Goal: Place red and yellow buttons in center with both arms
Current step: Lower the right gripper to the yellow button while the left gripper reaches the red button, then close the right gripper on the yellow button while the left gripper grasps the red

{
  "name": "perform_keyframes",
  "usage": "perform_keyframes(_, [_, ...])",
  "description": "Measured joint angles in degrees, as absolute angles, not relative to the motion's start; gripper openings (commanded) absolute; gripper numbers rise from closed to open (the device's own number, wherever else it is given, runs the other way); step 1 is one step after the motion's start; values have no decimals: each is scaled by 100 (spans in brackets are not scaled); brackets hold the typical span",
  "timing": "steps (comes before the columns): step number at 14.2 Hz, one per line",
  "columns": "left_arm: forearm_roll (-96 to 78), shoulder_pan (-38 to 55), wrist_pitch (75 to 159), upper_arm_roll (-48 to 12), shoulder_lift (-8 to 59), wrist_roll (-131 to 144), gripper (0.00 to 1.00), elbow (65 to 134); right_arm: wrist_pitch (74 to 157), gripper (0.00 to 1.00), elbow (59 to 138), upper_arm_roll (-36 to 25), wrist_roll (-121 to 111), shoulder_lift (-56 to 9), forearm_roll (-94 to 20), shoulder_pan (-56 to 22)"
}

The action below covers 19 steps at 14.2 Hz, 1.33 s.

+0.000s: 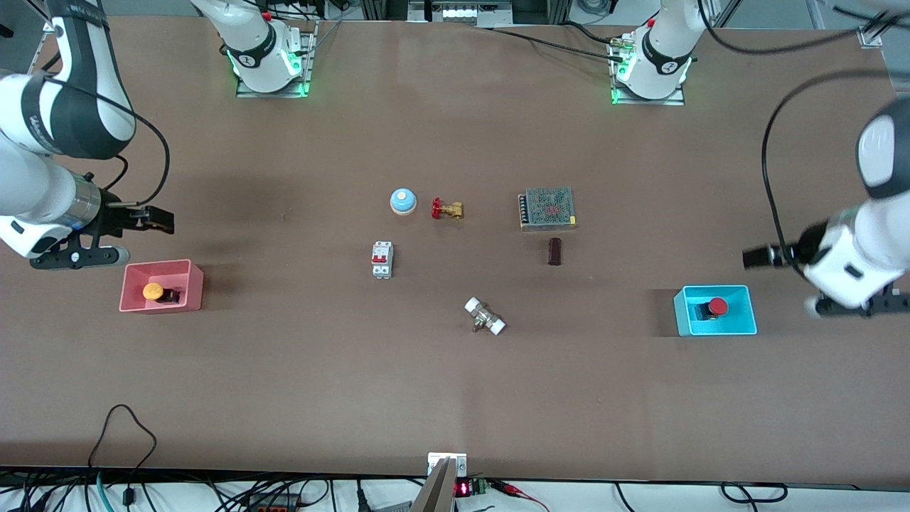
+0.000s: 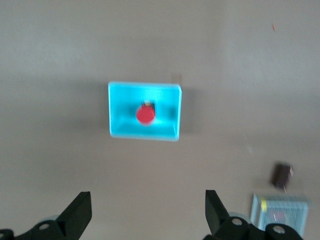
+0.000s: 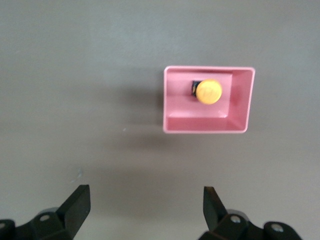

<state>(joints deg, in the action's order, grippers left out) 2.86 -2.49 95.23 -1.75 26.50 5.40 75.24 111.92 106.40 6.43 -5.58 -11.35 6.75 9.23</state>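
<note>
1. Both buttons are still sitting in their trays, so nothing's been picked up yet. The small yellow-orange capped push button on a black body (image 1: 154, 291) is inside the shallow pink plastic tray (image 1: 188, 274) toward the right arm's end of the brown worktop (image 1: 320, 370). The matching red-capped push button (image 1: 715, 307) is in the cyan plastic tray (image 1: 739, 324) toward the left arm's end.

2. The right claw (image 3: 145, 205) hangs in the air over bare worktop just beside the pink tray, fingers spread wide with nothing between them. The left claw (image 2: 148, 207) does the same beside the cyan tray, also wide apart and empty.

3. Handling guess: these look like light, rigid little plastic parts. The round caps are smooth and domed, so I'd expect them to slip if pinched from the top. The squarer black body under the cap seems the better place to grab.

4. The catch is that the bodies lie low inside the tray walls, and each button looks upright. The left wrist view is a bit blurry, so I can't say exactly how the red one lies.

5. The middle is kinda crowded: a blue-domed round bell (image 1: 403, 201), a red-handled brass valve (image 1: 446, 209), a white breaker with red switches (image 1: 382, 259), a white-ended metal fitting (image 1: 485, 316), a dark brown cylinder (image 1: 554, 251) and a mesh-topped metal box (image 1: 547, 208). The bare patch among them looks like the drop spot.
</note>
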Motion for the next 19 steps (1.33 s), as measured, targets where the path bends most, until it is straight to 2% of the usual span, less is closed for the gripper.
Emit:
perform_keyframes(6, [297,-403,10146,-157,3555,537,100,7580,12626,100,10957,638,-602,-1702,1225,1230])
perform_keyframes(13, [299,-575,11813,-162,3672,396,100,8803,13799,100,10958,632,-1366,-2280,1387,1595])
perform_keyframes(19, [299,-573,13196,-174,3671,395,100,9723,14138,100,10958,633,-1407,-2688,1387,1647])
